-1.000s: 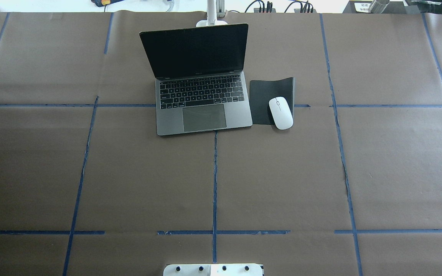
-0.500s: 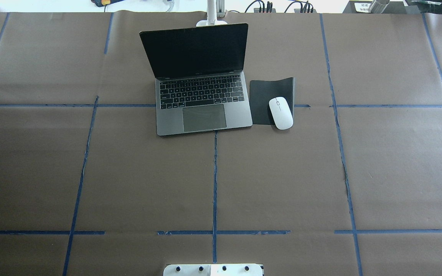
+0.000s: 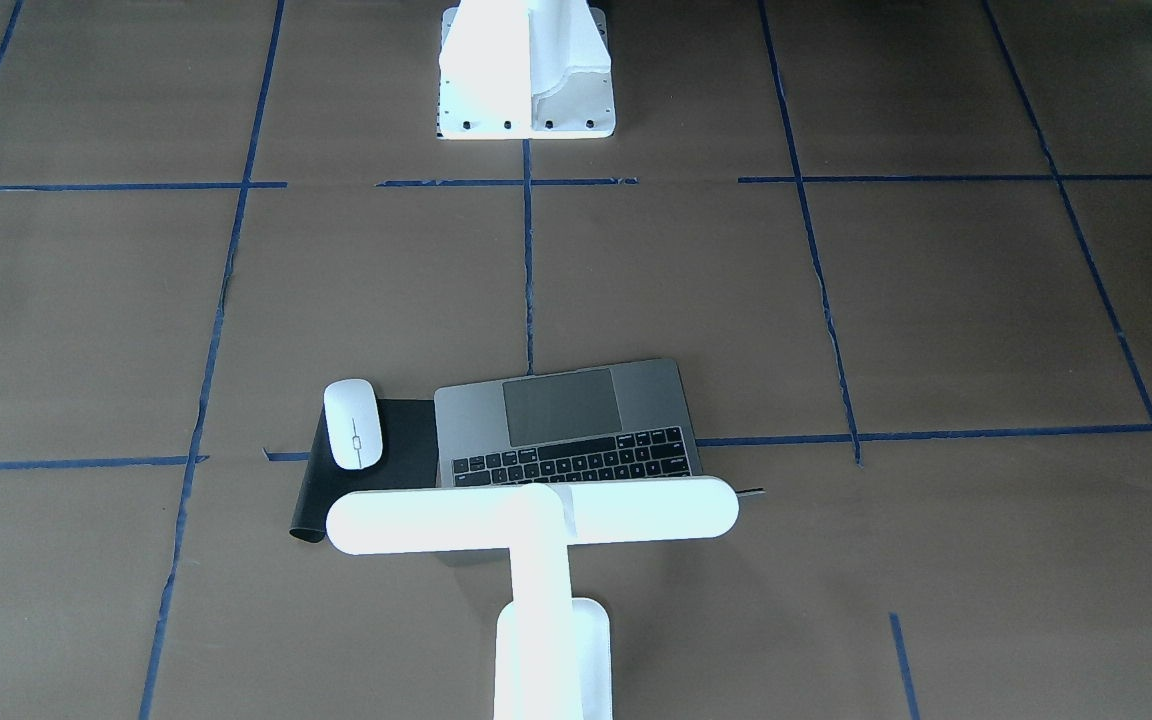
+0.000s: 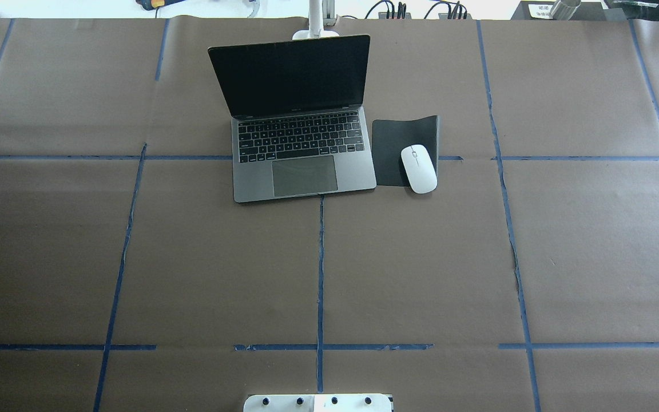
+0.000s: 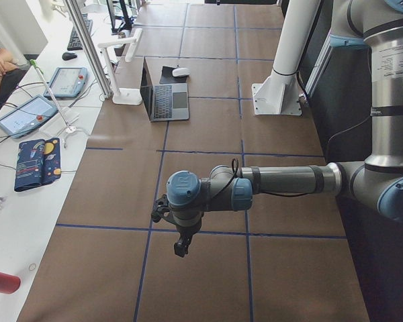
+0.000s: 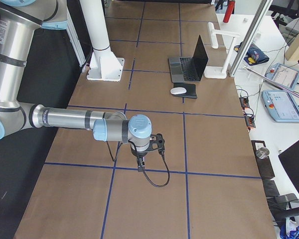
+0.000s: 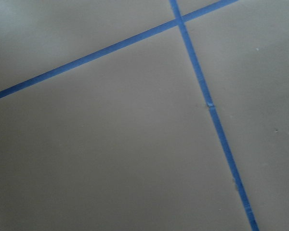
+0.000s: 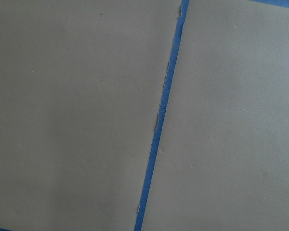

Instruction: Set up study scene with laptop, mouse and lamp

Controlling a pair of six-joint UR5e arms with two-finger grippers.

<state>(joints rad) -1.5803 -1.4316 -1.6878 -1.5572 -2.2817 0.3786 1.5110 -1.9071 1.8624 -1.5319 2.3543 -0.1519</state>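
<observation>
The jaws of both arms are open. Each gripper shows only in a side view, and both wrist cameras see nothing but brown paper and blue tape. The left gripper (image 5: 181, 247) hangs pointing down over the left end of the desk (image 4: 421, 274). The right gripper (image 6: 141, 164) hangs the same way over the right end. Neither appears to carry anything.

All the task's things sit well apart from both, clustered about midway along the desk's far edge. The laptop (image 4: 301, 143) stands open there, its screen upright and facing the robot. The mouse (image 4: 419, 169) rests on the black mat (image 4: 398, 137) just beside the laptop on the robot's right. Its long axis runs roughly from the near edge toward the far edge. The lamp (image 3: 532, 515) stands at the far edge behind the screen, its bar head lying along that edge above the lid.

The arrangement looks complete. If any touch-up were needed, the right arm would be nearer the mouse, while the laptop and lamp lie about equally far from either arm.
</observation>
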